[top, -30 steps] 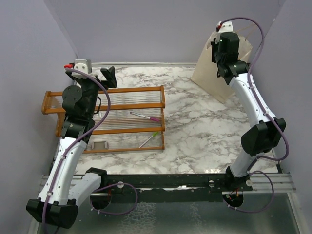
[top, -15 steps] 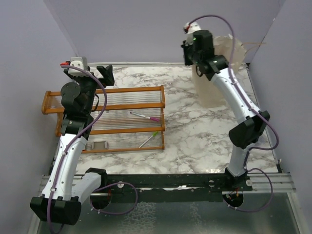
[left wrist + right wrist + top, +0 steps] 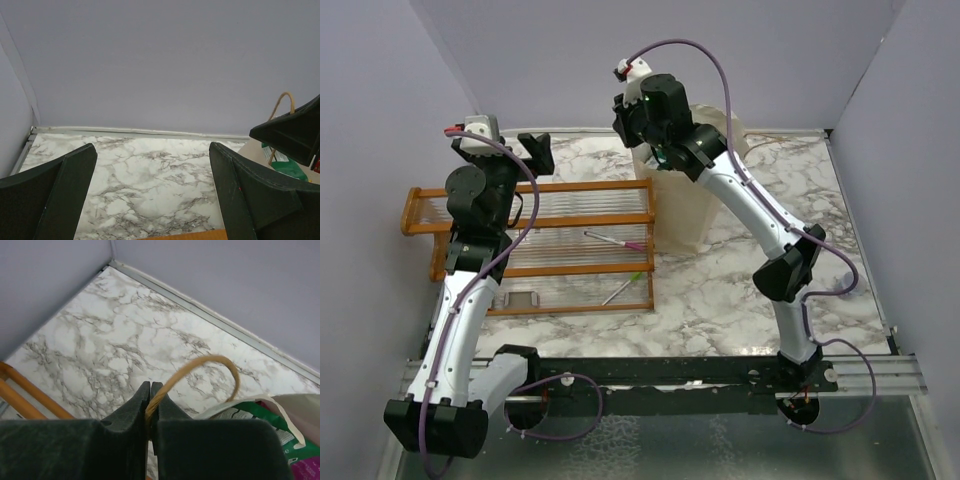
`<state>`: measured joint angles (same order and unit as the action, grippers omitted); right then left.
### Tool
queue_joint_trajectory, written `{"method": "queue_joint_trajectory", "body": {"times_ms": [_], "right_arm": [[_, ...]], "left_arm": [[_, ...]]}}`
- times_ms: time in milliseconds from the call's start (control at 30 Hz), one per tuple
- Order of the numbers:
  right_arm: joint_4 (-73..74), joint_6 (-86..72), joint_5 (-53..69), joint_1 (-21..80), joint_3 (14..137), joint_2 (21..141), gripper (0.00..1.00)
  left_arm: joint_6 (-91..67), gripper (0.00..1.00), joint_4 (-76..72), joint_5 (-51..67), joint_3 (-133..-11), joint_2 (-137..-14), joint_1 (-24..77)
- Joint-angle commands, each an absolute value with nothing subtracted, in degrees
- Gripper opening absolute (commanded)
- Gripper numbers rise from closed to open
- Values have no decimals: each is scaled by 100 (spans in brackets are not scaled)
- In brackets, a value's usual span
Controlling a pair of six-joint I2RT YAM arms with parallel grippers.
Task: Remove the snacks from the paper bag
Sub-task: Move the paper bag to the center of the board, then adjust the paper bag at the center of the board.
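Note:
The cream paper bag [image 3: 688, 205] stands upright near the table's back centre, beside the rack's right end. My right gripper [image 3: 638, 122] is shut on the bag's twine handle [image 3: 200, 370]. In the right wrist view the bag's open mouth shows a green-white packet [image 3: 250, 417] and a magenta packet [image 3: 305, 465]. The left wrist view shows the handle [image 3: 281, 112] and a green packet [image 3: 287, 167] at the right edge. My left gripper [image 3: 535, 152] is open and empty above the rack's back rail, left of the bag.
An orange wooden rack [image 3: 545, 245] stands on the left half of the marble table, with two pens [image 3: 616, 240] lying on it. Lilac walls close the back and both sides.
My right arm has swung left from the back right corner to the back centre, pulling the bag by its handle. The left arm has barely moved.

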<state>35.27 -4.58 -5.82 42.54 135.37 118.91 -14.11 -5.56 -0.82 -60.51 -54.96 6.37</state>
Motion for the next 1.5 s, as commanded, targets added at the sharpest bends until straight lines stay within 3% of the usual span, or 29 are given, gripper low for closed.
{"method": "queue_joint_trajectory", "body": {"times_ms": [0,267,467,700,867,1000,1200,1267,1333,1367,1400,1467], "right_arm": [[2891,-686,-295,4271,13957,12066,8],[3058,-481,-684,4271,12918,10969,66],[3084,-235,-1134,4271,11456,9340,89],[2590,-84,-1278,4271,9231,6914,96],[2406,-7,-1276,4271,8092,5911,96],[2613,43,-1212,4271,7805,5628,96],[2418,18,-1081,4271,7374,5195,96],[2336,26,-1051,4271,7295,5085,96],[2295,48,-1079,4271,7272,5015,96],[2291,56,-1088,4271,7277,4984,96],[2281,72,-1090,4271,7285,4958,96],[2262,130,-1108,4271,7259,4927,96]], "left_arm": [[-1494,98,-738,77,-6087,-5579,598],[-1636,98,-715,498,-6175,-5823,584],[-2183,98,-833,1627,-6327,-6061,621],[-3545,96,-426,3220,-7277,-6971,692],[-4469,95,-1116,4036,-7725,-7680,1134],[-4668,93,-791,3790,-8318,-8221,1517],[-4995,80,-826,3445,-8872,-8772,1772],[-4981,71,-489,3222,-9096,-8958,1785],[-4878,54,306,2891,-9482,-9161,1777],[-4749,52,634,2761,-9672,-9210,1790],[-4661,53,719,2732,-9720,-9191,1804],[-4659,65,512,2750,-9503,-8937,1810]]}}
